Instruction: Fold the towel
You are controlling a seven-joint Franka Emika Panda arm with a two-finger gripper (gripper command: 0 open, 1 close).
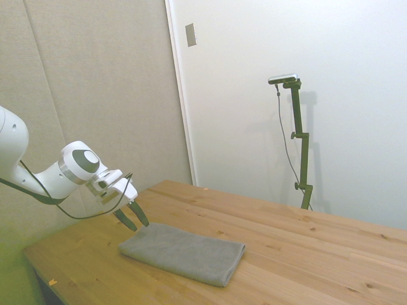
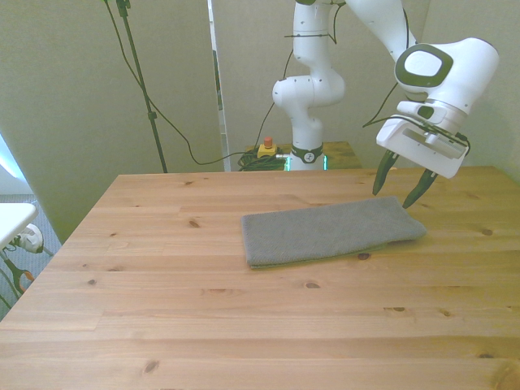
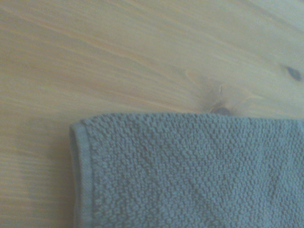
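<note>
Towel point(image 2: 331, 231) flat on the table point(image 2: 244, 325), long axis running left to right in the front view, right-hand short end just under the tilted gripper point(image 2: 398, 190) with fingers spread.

Plain grey thick terry towel point(image 1: 183, 253) point(image 2: 331, 231) point(image 3: 190, 173): uniform mid-grey, no print, pebbled loop weave up close, smooth hemmed border same grey. Light honey-coloured wooden table point(image 1: 305, 248) point(image 2: 244, 325) point(image 3: 142, 57): pale orange-brown planks, fine grain streaks, scattered dark brown knots. White robot arm point(image 2: 313, 81), grey joint caps; white gripper point(image 1: 132, 216) point(image 2: 400, 183), dark green-black fingers point(image 2: 380, 175).
</note>
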